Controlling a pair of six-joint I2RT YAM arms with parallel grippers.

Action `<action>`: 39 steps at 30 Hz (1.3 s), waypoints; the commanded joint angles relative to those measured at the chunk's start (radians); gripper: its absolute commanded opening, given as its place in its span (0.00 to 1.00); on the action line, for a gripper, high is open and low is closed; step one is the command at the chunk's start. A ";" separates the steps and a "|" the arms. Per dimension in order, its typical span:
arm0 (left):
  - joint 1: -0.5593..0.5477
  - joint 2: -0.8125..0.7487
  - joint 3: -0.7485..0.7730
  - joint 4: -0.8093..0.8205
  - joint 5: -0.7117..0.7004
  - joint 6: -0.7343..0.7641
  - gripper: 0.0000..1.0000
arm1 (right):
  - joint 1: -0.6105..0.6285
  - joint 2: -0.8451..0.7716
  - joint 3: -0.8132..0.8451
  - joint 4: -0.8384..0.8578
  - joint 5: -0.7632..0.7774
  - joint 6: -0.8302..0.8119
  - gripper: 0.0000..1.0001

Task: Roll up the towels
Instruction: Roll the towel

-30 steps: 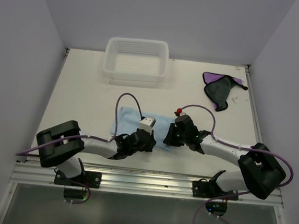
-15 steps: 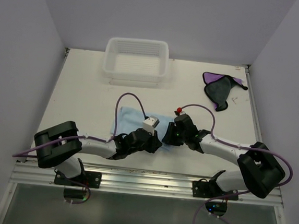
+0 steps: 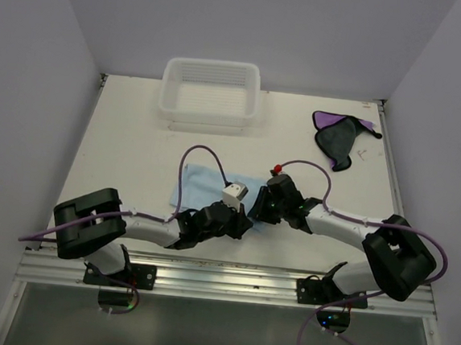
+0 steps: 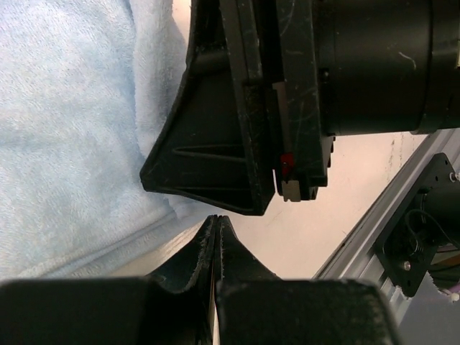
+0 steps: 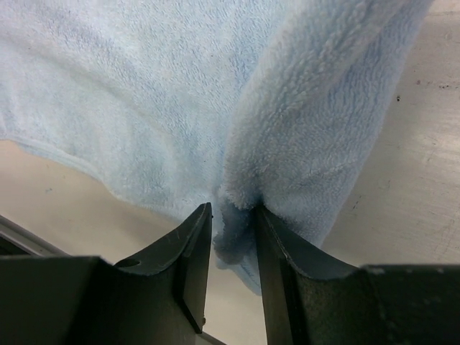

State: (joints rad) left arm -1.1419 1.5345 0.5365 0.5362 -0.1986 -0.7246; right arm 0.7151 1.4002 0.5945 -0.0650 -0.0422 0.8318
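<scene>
I hold the soft, limp light blue towel (image 3: 201, 182), near-centre on the worktop (image 3: 128, 147), by a hem fold in my right claw (image 5: 231, 213); my left claw (image 4: 216, 220) is closed alongside.

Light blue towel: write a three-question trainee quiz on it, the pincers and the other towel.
1. True or false: the right pincer pinches a raised fold of the light blue towel.
2. Pick one: the left pincer is A) wide open, B) shut, C) half open.
3. Fill in: the purple towel lies crumpled near the far ___ corner of the table.

Key: 1 true; 2 B; 3 right.
</scene>
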 commanded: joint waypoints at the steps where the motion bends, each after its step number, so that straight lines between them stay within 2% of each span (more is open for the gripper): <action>1: -0.025 -0.005 0.003 0.065 -0.076 -0.025 0.00 | 0.003 0.028 0.013 -0.033 0.041 0.046 0.35; 18: -0.081 0.065 0.052 0.071 -0.280 -0.141 0.00 | 0.003 0.045 0.033 -0.101 0.041 0.124 0.42; 28: -0.082 0.137 0.068 0.145 -0.288 -0.164 0.00 | 0.001 0.037 0.031 -0.104 0.033 0.136 0.42; 39: -0.093 0.159 0.062 0.125 -0.378 -0.171 0.00 | 0.001 0.039 0.021 -0.085 0.004 0.155 0.42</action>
State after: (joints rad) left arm -1.2289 1.6749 0.5816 0.6121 -0.4999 -0.8803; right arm 0.7143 1.4242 0.6247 -0.0914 -0.0399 0.9680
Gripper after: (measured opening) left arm 0.005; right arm 0.422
